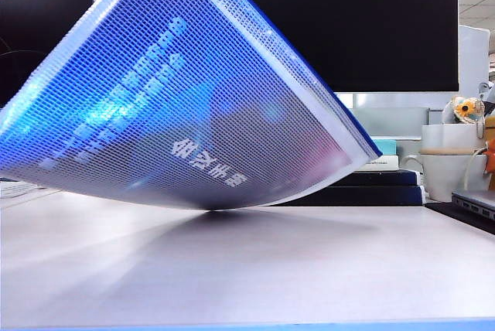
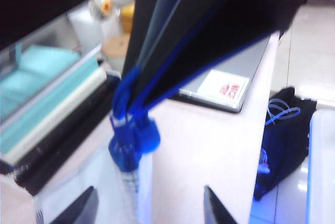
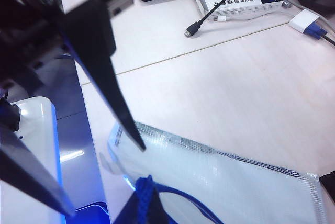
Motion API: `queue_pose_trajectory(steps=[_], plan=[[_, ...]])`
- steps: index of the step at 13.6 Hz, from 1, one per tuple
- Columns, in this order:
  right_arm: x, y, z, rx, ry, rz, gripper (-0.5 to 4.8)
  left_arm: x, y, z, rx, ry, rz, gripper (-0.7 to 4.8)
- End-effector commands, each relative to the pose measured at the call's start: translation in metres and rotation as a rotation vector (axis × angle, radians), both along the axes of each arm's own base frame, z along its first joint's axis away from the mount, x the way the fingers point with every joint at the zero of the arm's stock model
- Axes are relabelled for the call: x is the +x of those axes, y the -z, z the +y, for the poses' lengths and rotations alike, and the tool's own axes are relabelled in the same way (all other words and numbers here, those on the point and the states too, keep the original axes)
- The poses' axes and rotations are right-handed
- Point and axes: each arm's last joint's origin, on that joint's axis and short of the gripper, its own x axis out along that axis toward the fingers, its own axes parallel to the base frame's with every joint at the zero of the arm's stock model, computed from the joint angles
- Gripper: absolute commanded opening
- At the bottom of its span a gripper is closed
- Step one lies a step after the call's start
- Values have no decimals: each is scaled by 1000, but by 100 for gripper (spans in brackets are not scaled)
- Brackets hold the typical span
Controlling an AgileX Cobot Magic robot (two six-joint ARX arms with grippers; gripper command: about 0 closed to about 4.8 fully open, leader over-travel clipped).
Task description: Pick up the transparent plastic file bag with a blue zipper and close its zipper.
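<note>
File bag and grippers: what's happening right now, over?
Left gripper open, facing the zipper pull. Right gripper open beside the file bag. Bag raised, tilted, lower edge touching the table. Nothing blocking.

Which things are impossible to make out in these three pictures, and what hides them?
Exterior view: the lifted file bag fills the frame and hides both grippers.
Left wrist view: blur hides whether the zipper is closed; the open left gripper, near its pull, is cut by the edge.
Right wrist view: the right gripper hangs over the bag's corner; its grip is unclear.
</note>
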Motion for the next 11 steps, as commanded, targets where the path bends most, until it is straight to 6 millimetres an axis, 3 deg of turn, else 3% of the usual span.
queue_pose_trajectory(steps=[1,3,4,6,11], plan=[[-1,-7,1,58,-32,-17,-1,4,1,-2,6,-27,-4,269],[-2,-8,2,62,-41,-18,-1,12,8,-8,31,-26,27,264],[-3,-8,2,64,-51,-11,-1,16,12,-10,44,-23,44,152],[-3,-6,1,45,-49,5,-1,17,12,-11,42,-22,38,-6],[12,22,-26,-300,308,-6,-1,15,10,-12,25,44,27,-6]])
